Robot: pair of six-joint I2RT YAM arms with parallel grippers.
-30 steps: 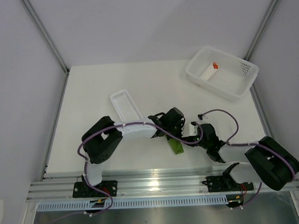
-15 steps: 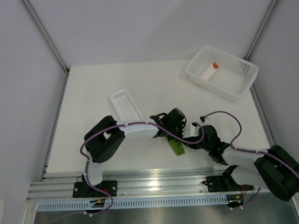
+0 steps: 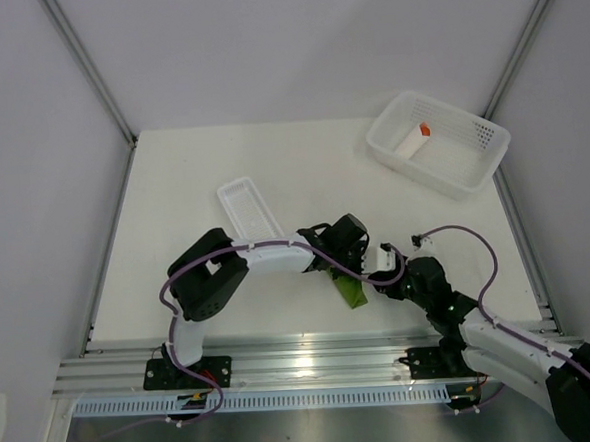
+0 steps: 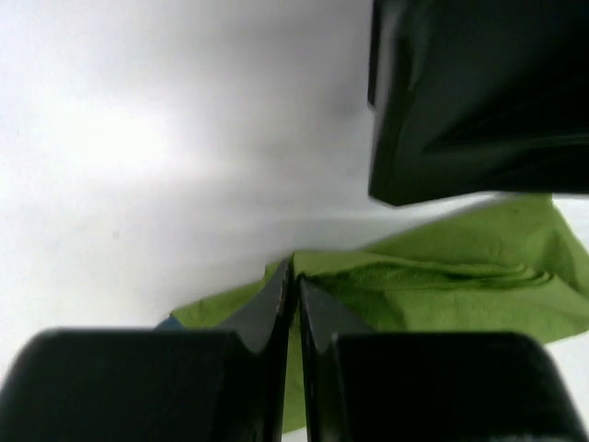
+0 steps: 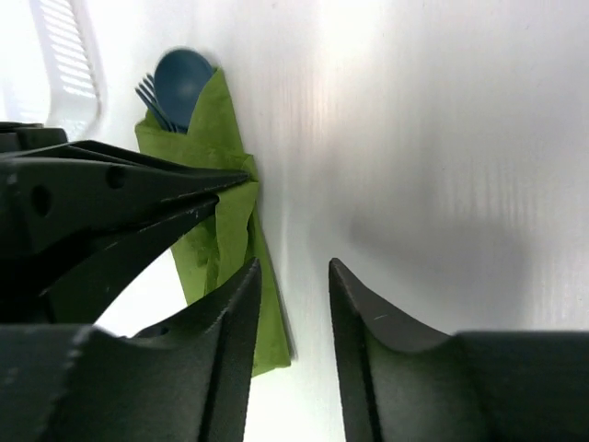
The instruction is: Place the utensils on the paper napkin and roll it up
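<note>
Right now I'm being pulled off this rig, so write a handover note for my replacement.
Left pincer: all but shut, tips at the fold of the paper napkin; grip unclear.
Right pincer: open, empty, beside the roll.
Spoon and fork: inside the napkin, heads poking out one end.
Done: utensils wrapped, napkin loosely rolled.
To do: check the roll holds, withdraw both arms.

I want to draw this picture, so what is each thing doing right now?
paper napkin: rolled up, lying flat.
spoon: wrapped in the napkin, bowl poking out.
fork: wrapped too, tines poking out.
left gripper: nearly shut, tips pinching the napkin's edge.
right gripper: open, holding nothing.
white basket: upright, a white piece lying inside.
white tray: lying flat, open side up.
</note>
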